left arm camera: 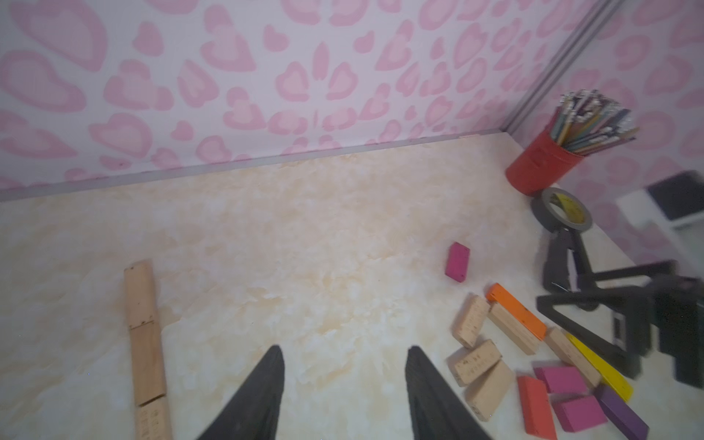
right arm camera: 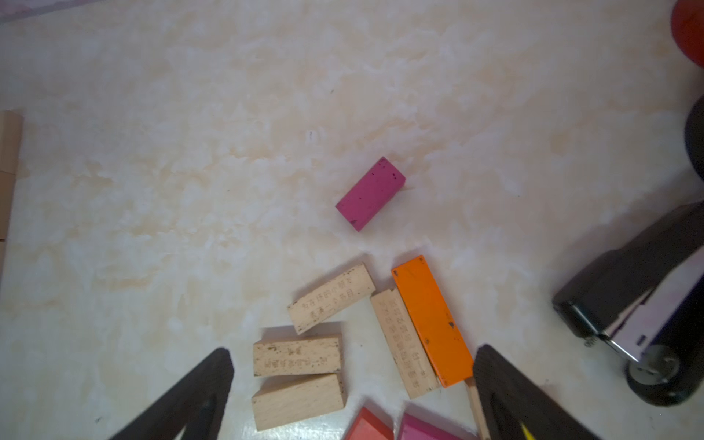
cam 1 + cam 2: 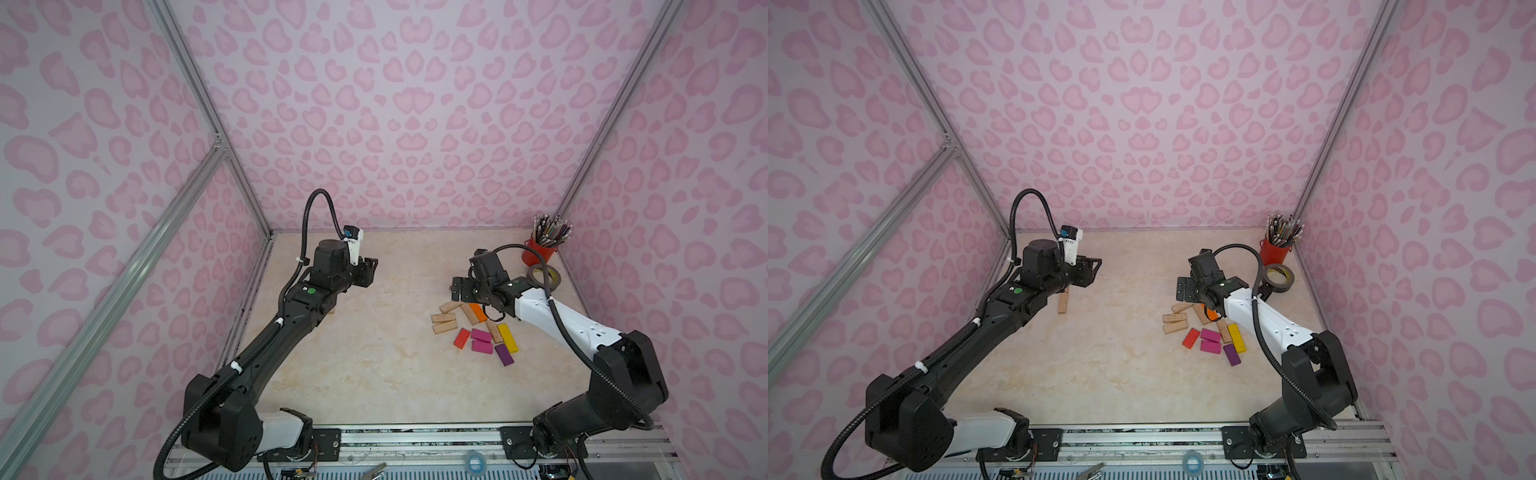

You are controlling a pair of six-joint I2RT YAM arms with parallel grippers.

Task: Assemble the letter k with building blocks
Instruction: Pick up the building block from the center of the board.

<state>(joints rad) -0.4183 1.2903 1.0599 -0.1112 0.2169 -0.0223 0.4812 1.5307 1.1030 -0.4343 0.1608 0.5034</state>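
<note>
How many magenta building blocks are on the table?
3. A lone magenta block lies apart from the rest; two magenta blocks lie together, beside the red block. More may hide under the right arm.

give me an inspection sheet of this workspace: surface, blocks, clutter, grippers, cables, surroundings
surface: marbled beige tabletop, no spills seen
job's things: loose pile of blocks by the right arm; row of plain blocks laid end to end by the left arm; lone magenta block apart from the pile
clutter: red cup of pencils; grey tape roll
grippers: left gripper open, empty; right gripper open above the pile, empty
cables: black hoses run along both arms, no snag seen
surroundings: pink heart walls; metal frame
</note>
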